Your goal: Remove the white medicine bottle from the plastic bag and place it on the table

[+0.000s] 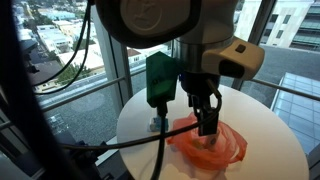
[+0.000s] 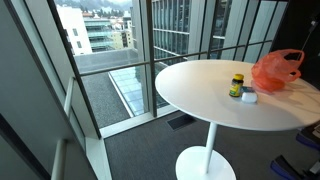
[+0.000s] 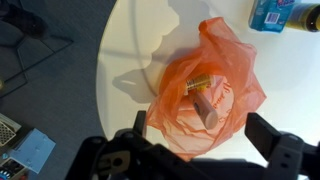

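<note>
On a round white table [image 2: 195, 85] beside tall windows [image 2: 170, 30], the arm's gripper [image 1: 207, 122] is hanging directly above a crumpled orange plastic bag [image 1: 212, 145], its dark fingers [image 1: 210, 112] pointing down at the bag's gathered top. They are not touching the film. In the wrist view the gripper [image 3: 203, 148] is standing wide open, its two fingers well apart on either side of the bag [image 3: 225, 55], and it is gripping nothing. The medicine bottle [image 3: 207, 108] is lying on its side inside the bag, showing through the orange film as a pale cylinder, with a yellow-marked piece just beyond it that is too blurred to identify. In an exterior view the bag [image 2: 277, 70] is sitting at the right side of the tabletop, its handles sticking up. Just to its left a small jar [image 2: 236, 85] with a yellow lid is standing upright, and a blue box [image 2: 248, 97] is lying right beside that. City buildings [image 2: 100, 30] are showing through the glass.
</note>
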Available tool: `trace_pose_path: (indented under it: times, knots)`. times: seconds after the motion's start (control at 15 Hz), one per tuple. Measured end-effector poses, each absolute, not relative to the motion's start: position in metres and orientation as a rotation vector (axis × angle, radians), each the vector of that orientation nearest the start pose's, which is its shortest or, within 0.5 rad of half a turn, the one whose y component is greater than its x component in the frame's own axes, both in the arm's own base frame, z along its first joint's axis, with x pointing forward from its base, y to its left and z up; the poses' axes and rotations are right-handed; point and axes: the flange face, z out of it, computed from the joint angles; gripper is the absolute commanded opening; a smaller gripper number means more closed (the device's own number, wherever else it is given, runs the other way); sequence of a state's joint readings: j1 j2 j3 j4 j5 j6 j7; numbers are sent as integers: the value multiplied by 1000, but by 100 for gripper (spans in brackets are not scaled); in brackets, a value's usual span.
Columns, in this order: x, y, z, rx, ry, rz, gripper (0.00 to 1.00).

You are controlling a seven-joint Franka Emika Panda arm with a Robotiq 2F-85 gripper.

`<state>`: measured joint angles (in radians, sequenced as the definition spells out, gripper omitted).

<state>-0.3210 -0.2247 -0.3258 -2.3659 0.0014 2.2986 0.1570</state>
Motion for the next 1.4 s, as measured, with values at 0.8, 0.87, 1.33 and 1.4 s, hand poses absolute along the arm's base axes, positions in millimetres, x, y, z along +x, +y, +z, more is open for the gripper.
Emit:
trace_pose_path:
  times: [0.8, 0.87, 1.33, 1.4]
  knots:
    - [403, -322, 394, -2837, 1298, -228, 100]
    - [404, -323, 389, -2837, 1308, -229, 100]
    - [419, -337, 339, -2843, 1386, -249, 100]
    - [423, -338, 331, -2844, 1392, -241, 100]
